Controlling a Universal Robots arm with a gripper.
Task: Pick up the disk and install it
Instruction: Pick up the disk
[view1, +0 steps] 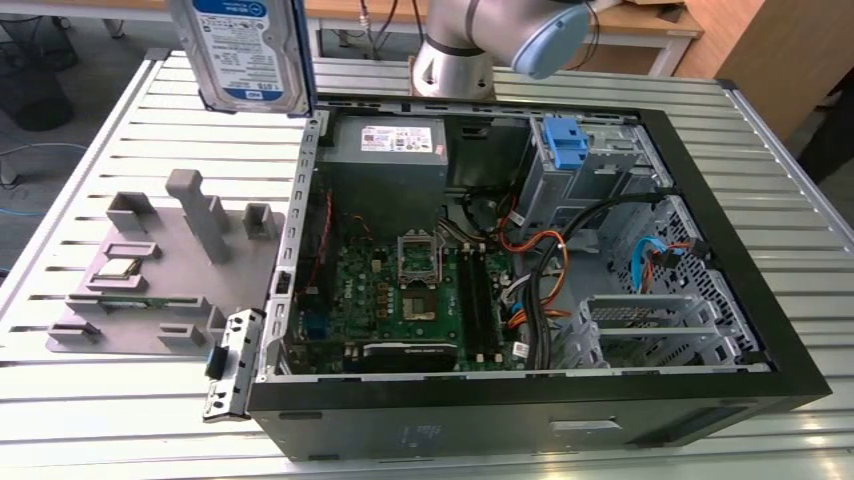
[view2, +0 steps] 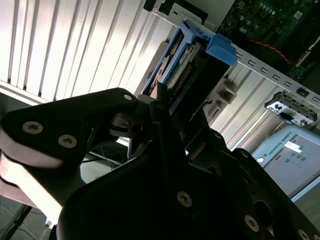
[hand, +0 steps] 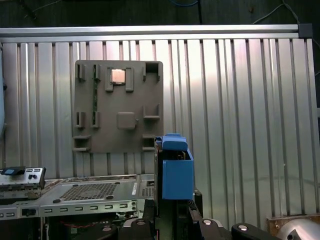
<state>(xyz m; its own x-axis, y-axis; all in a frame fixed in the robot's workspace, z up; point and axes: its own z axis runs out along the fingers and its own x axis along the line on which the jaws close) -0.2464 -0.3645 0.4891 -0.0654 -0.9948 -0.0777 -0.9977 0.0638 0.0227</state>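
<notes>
Ribbed aluminium table (view1: 134, 130); hand (view2: 162, 105) clamps flat blue-railed disk (view1: 247, 50).

There is one table (view1: 94, 420) with silver ribs. On it lies one open black computer box (view1: 534, 410). Inside that box sit one green board (view1: 360, 290), one grey power box (view1: 387, 140) and one blue bracket (view1: 566, 145). At the exterior view's left lies one grey plate (view1: 200, 285), and one small square chip (view1: 118, 268) rests on it. At the exterior view's upper left hangs one disk (view1: 251, 50). Near the top middle is one robot arm (view1: 461, 55). The second wrist view shows one black hand (view2: 182, 100).
</notes>
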